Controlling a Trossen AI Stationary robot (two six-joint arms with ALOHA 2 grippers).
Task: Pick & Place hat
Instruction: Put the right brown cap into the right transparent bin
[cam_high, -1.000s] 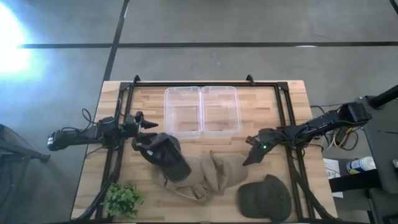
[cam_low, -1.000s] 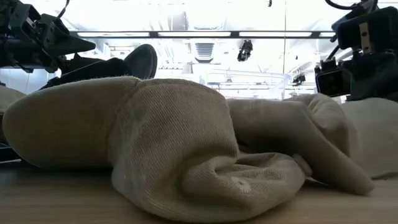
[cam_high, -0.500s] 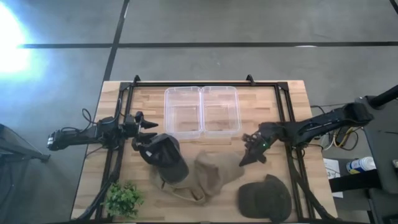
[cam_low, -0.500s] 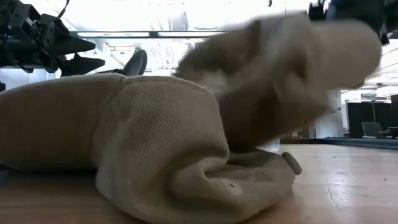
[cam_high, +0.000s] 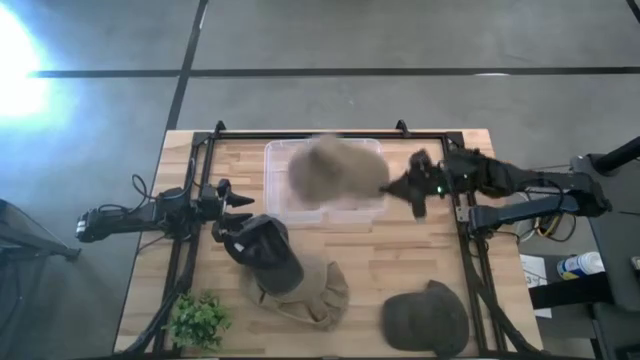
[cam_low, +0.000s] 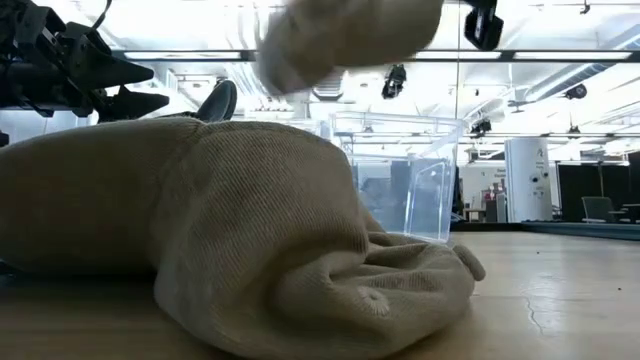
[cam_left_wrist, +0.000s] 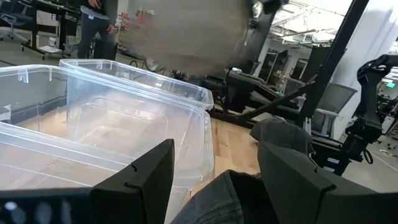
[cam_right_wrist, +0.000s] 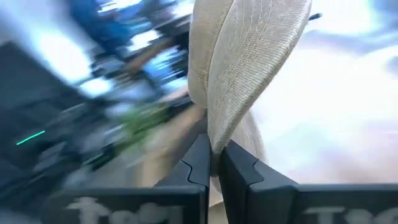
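My right gripper (cam_high: 402, 186) is shut on a tan hat (cam_high: 335, 170) that shows blurred in the air over the two clear bins (cam_high: 325, 180); in the low view the hat (cam_low: 340, 38) is high above the table. A second tan hat (cam_high: 305, 290) lies crumpled on the table, filling the low view (cam_low: 230, 240). My left gripper (cam_high: 238, 203) waits open near the left edge, over a dark grey hat (cam_high: 267, 250) whose cloth (cam_left_wrist: 227, 199) shows between its fingers. Whether it touches, I cannot tell. A dark olive cap (cam_high: 425, 320) lies at the near right. My right gripper pinches the tan hat by an edge of its cloth (cam_right_wrist: 216, 140) between its two shut fingers (cam_right_wrist: 200, 163). The fingers come level from the table's right. The hat is lifted clear and stands out beyond the fingertips, over the bins.
A small green plant (cam_high: 195, 320) stands at the near left corner. A black frame (cam_high: 330, 133) runs round the work area. The bins (cam_left_wrist: 124, 130) sit side by side at the far middle. Bare wood (cam_high: 400, 250) lies between the bins and the olive cap.
My right gripper has swung up and toward the far edge, from the table's middle to beside the bins. It has carried one tan hat off the pile, lifted clear and now over the bins. The other tan hat has stayed on the table.
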